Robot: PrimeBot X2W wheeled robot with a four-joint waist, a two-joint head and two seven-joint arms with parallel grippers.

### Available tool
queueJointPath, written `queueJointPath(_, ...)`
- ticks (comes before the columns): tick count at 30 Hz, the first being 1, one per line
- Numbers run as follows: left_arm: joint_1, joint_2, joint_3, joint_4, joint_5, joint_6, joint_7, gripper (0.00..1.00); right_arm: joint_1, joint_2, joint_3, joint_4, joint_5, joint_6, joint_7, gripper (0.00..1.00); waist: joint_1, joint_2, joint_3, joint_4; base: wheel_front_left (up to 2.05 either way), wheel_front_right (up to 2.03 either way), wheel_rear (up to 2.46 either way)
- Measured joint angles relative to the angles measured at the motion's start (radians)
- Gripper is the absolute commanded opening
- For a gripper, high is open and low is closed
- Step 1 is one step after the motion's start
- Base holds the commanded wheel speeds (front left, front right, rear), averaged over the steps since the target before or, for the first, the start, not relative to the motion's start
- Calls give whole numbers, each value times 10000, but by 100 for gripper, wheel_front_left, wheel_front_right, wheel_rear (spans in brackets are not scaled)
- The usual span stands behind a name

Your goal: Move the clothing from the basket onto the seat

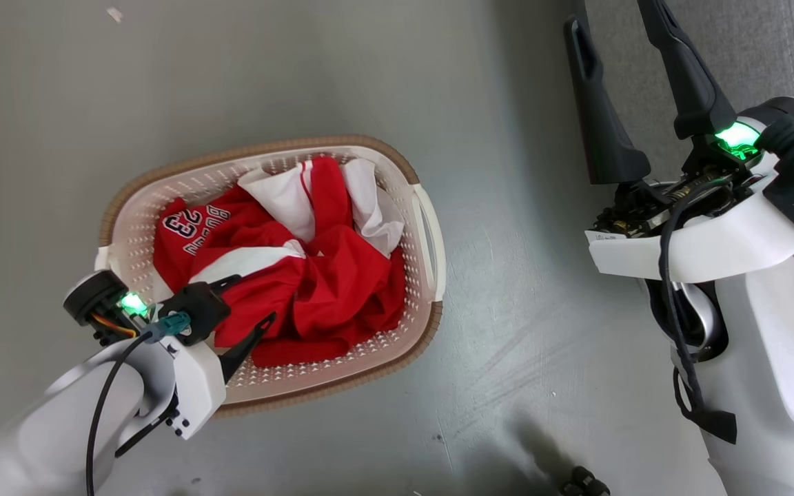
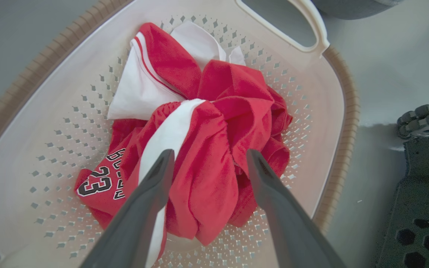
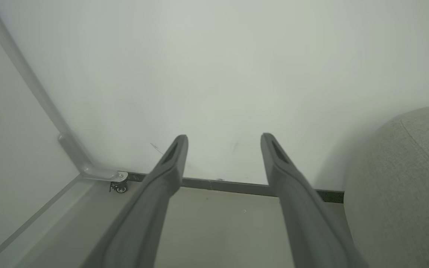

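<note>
**Red clothing (image 1: 328, 282) lies in the basket (image 1: 131, 234)**

From the head view, the clothing is a red and white heap inside the basket. The basket stands on the grey floor (image 1: 507, 331). One red top shows the number 23 in black and white. The left gripper (image 1: 256, 297) reaches over the near edge of the basket. Its two dark fingers are spread wide over the heap. The right gripper (image 1: 607, 17) is well apart from the basket, off to the right, pointing up the picture. It is spread wide too and has nothing in it. Just behind it is a bit of the grey seat (image 1: 769, 48).

From the left wrist view, the left fingers (image 2: 151, 193) point down into the basket. A red fold with a white stripe lies between and under them. They are far apart and do not pinch it. I cannot tell if the tips touch the cloth. The basket's handle (image 2: 317, 28) is at the top.

From the right wrist view, the right fingers (image 3: 169, 163) stand far apart, with a pale wall (image 3: 214, 74) and the floor beyond them. The seat is at the right edge, near one finger.
</note>
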Motion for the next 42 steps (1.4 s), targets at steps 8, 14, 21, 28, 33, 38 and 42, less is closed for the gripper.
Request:
queueJointPath(8,-523,94,-399,94,-4,0,42,100,-112,0,-8,-165,240,0,0,100,0,0,476,-222,0,0,0)
queueJointPath(14,-887,261,-627,203,-36,0,54,100,-247,0,8,-253,330,0,0,100,0,0,795,-393,0,0,0)
queueJointPath(21,-1209,537,-1103,548,35,0,366,100,-595,2,228,-362,539,0,0,100,0,0,1149,-606,0,0,0)
queueJointPath(28,-1534,569,-1099,825,100,0,301,0,-621,0,428,-439,598,0,0,100,0,0,1374,-744,0,0,0)
queueJointPath(33,-1543,546,-1151,989,105,0,201,0,-646,0,433,-422,627,0,0,100,0,0,1419,-790,0,0,0)
queueJointPath(38,-1542,485,-1147,1087,-35,0,123,0,-741,0,430,-353,625,0,0,100,-1,0,1374,-771,0,0,0)
queueJointPath(42,-1540,391,-1080,1108,-320,0,109,0,-839,0,418,-322,625,0,0,100,-1,0,1322,-748,0,0,0)
